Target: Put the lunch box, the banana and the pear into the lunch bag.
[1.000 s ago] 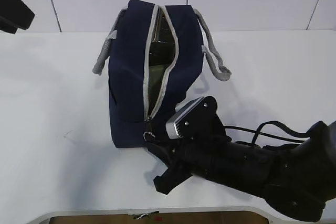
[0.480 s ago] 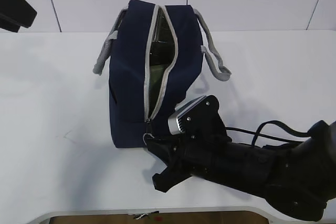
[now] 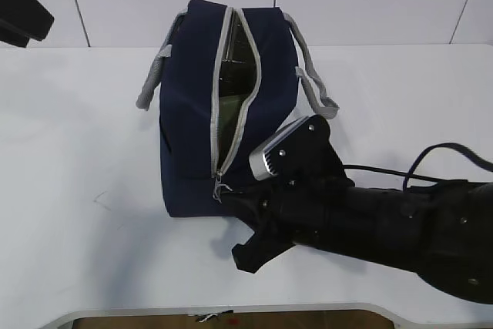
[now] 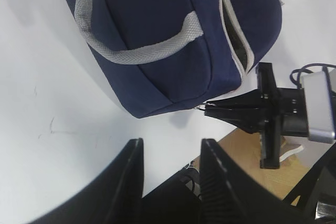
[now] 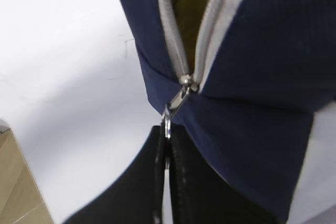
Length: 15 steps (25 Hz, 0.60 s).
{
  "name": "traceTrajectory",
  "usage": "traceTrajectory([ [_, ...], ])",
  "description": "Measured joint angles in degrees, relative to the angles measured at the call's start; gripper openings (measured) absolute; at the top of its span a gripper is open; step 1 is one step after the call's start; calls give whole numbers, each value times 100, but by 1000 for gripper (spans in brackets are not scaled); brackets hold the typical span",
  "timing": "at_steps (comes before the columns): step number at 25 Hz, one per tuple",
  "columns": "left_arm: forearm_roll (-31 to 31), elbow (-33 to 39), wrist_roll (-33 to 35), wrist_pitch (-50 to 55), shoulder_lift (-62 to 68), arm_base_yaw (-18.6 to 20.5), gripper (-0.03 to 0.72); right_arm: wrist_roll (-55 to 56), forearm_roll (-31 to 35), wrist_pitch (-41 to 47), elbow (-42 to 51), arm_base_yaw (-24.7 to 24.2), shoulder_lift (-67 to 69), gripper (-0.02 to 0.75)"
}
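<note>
The navy lunch bag [image 3: 192,113] stands mid-table with its grey zipper open along the top. My right gripper [image 3: 227,198] is at the bag's near end, shut on the metal ring pull [image 5: 168,120]. The right wrist view shows the jaws [image 5: 168,132] pinching the ring just below the slider. Through the opening a yellow-olive surface [image 5: 191,3] shows; I cannot tell whether it is the banana or the pear. The lunch box is not plainly visible. My left gripper [image 4: 172,142] hovers open and empty over bare table, left of the bag [image 4: 157,40].
Grey webbing handles [image 3: 316,86] hang off both sides of the bag. The table's front edge [image 3: 154,315] runs close below my right arm, with brown floor beyond. Part of the left arm [image 3: 19,13] sits at the far left corner.
My right gripper has closed onto the ring pull, and the right arm has lifted and shifted a little right. Bag and left gripper have stayed still.
</note>
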Motion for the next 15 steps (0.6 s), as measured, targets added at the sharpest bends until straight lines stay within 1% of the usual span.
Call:
traceTrajectory([
  [10,0,0,0,0,0,0,272,142,-145,1055,-38,0,-1244,17],
  [15,59,0,0,0,0,0,272,153,-361,1627,-508,0,-1576,17],
])
